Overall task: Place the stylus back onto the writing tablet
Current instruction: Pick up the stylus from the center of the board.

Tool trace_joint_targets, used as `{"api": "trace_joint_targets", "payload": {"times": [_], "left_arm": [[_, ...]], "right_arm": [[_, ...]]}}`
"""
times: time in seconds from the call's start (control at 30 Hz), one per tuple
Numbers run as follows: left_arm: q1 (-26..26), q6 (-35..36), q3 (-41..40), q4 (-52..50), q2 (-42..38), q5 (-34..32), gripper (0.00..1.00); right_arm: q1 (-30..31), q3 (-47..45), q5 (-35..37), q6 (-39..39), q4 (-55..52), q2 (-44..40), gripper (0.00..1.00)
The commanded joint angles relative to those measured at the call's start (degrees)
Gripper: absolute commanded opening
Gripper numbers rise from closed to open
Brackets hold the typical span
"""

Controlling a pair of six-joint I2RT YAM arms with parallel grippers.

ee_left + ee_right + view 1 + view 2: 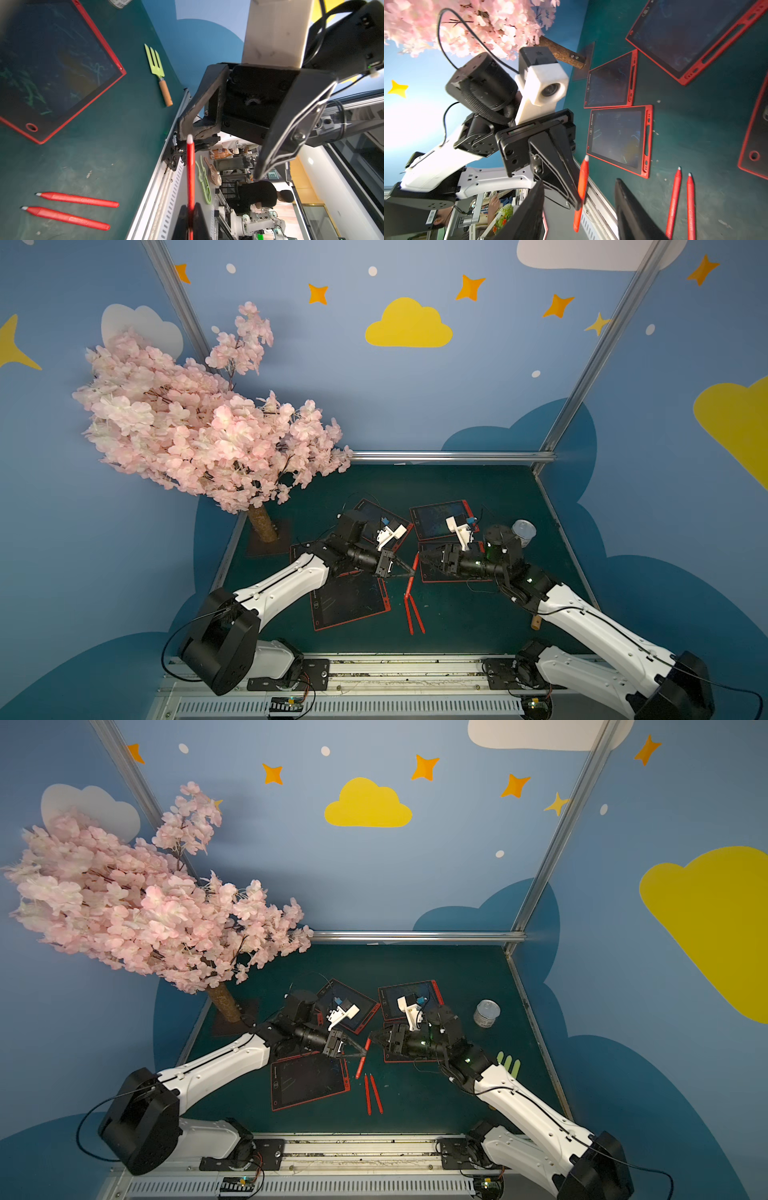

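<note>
Left gripper: your left gripper [364, 1051] is clamped on the slim red plastic stylus [361, 1063], about mid-shaft.
Stylus: it is held off the dark green tabletop [436, 1106], white tip toward your right gripper [372, 1038], and rests on no tablet.
Right gripper: the jaws stand apart, 1 finger on each side of the stylus. You cannot tell whether either finger touches it.
Nearest tablet: a black-screened, red-framed writing tablet [309, 1085] lies flat just beside the left gripper.
Other tablets: tablet 2 [392, 1056] lies under the right gripper, tablet 3 [353, 1006] beyond the left gripper, tablet 4 [409, 996] beyond the right gripper.
Loose styluses: 2 loose red styluses [367, 1096] lie side by side on the tabletop, near the left gripper.
Clutter: a light green garden fork with a wooden handle [158, 70] lies beside your right arm. A silver tin can [486, 1013] stands beyond that arm. A pink blossom tree [145, 907] stands well apart, beyond your left arm.
</note>
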Motion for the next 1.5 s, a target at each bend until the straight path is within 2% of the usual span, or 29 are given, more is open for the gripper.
{"api": "trace_joint_targets", "payload": {"times": [0.0, 0.27, 0.5, 0.83, 0.9, 1.0, 1.07, 1.17, 1.3, 1.47], "left_arm": [[0.6, -2.6, 0.2, 5.7, -0.6, 5.0, 0.02], [0.8, -5.3, 0.6, 8.8, 0.6, 7.3, 0.03], [0.8, -6.5, 0.7, 10.2, 1.8, 6.5, 0.03], [0.8, -8.4, 1.2, 12.5, 2.8, 7.4, 0.03], [0.8, -8.5, 1.3, 12.4, 2.8, 7.5, 0.05], [0.9, -6.5, 2.2, 9.1, 2.7, 6.2, 0.19], [0.9, -2.3, 4.2, 2.1, 2.6, 3.7, 0.30], [1.0, 4.3, 7.6, -9.6, 1.8, -3.0, 0.41], [1.0, 7.9, 9.2, -16.7, -0.8, -11.6, 0.60], [-0.1, 12.9, 11.0, -24.2, -5.5, -22.6, 0.92]], "right_arm": [[-0.1, 2.1, -2.8, -0.3, 1.4, 0.8, 0.47], [-0.1, 1.7, -4.7, 1.1, 4.9, 2.3, 0.32], [-0.1, 1.5, -6.1, 1.3, 5.6, 2.6, 0.19], [-0.1, 1.3, -5.3, 0.7, 5.2, 2.4, 0.00], [-0.2, 1.5, -5.3, 0.4, 4.8, 2.2, 0.00], [-0.2, 2.0, -4.8, -0.3, 3.0, 1.5, 0.00], [-0.2, 2.3, -3.5, -1.0, 1.2, 0.6, 0.00], [-0.2, 2.7, -0.2, -2.8, -2.6, -1.0, 0.00], [-0.2, 3.5, 5.6, -5.0, -9.0, -3.0, 0.00], [-0.1, 4.1, 12.3, -6.3, -14.4, -5.2, 0.00]]}}
